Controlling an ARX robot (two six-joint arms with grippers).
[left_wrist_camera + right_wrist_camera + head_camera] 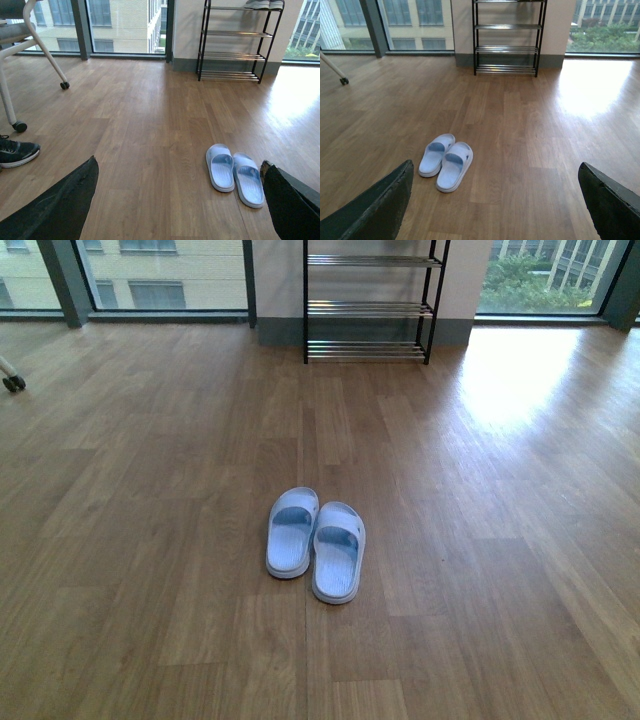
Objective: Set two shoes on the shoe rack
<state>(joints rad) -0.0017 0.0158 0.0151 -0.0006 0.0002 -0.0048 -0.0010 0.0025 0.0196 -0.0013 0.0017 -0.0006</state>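
The black shoe rack point(370, 308) with chrome bar tiers stands against the far wall between the windows. In the left wrist view, on the top tier of the shoe rack point(235, 55), lie the two shoes point(265, 4), grey with pale soles and cut off by the frame's edge. The front view does not reach that tier. My left gripper point(179, 165) is open well above the wooden floor, holding nothing. My right gripper point(496, 166) is open too and empty, facing the shoe rack point(506, 48). Neither arm shows in the front view.
A pair of pale blue slide sandals point(315, 543) lies on the floor in the middle, also seen from the left wrist point(234, 172) and right wrist point(446, 161). A wheeled chair leg point(64, 85) and a black sneaker point(15, 151) are at the left.
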